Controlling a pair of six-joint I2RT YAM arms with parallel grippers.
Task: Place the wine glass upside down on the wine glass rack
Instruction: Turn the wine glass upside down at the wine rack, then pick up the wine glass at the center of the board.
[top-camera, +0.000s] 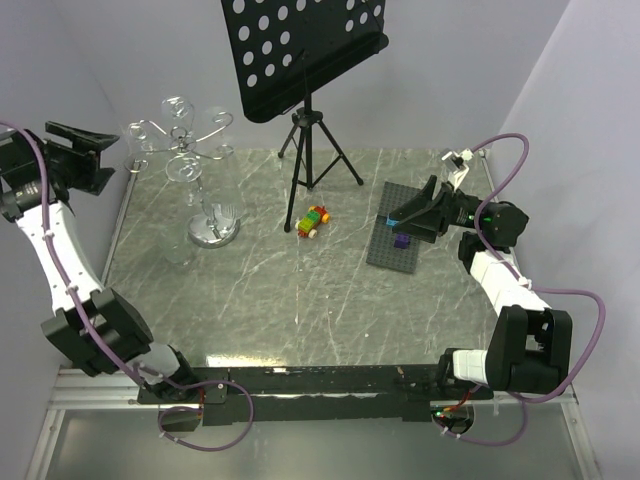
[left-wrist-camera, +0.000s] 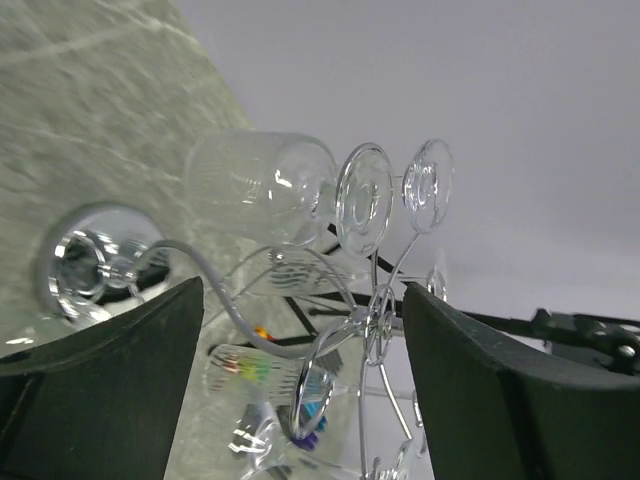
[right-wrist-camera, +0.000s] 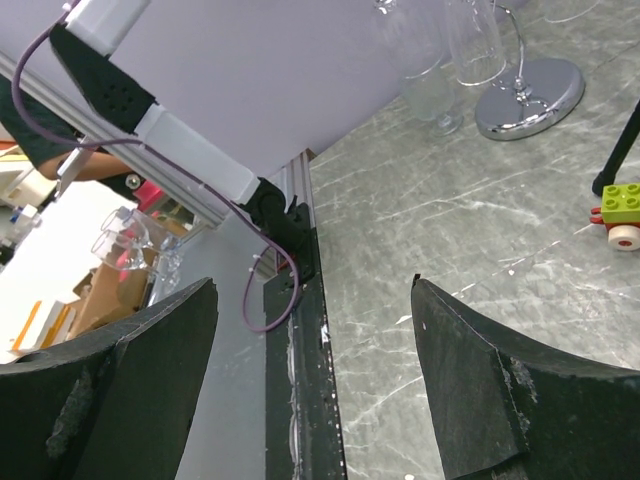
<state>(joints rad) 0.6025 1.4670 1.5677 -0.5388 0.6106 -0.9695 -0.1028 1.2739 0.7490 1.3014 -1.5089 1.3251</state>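
My left fingers (top-camera: 98, 158) are spread wide and grasp nothing. They hang at the 9 o'clock edge of the worktop (top-camera: 300, 290), with the wine glass rack (top-camera: 190, 160) just beside them at 3 o'clock in the top view.

The wine glass (left-wrist-camera: 262, 185) looks hung on the rack. Its foot sits among the curled hook arms and its bowl points down toward the mirror-like base (left-wrist-camera: 85, 262), so its long axis runs along the post. In my left wrist view that axis lies sideways, foot at 3 o'clock and bowl at 9 o'clock. The glass shows above the gap between my fingers, touching neither as far as I can tell.

My right fingers (top-camera: 412, 210) are also spread and empty, well apart over the grey studded plate (top-camera: 398, 250) toward 3 o'clock, so the left arm is far nearer.

I judge the placing done. What remains is a straight retreat toward 9 o'clock, away from the hook arms, without brushing the foot.
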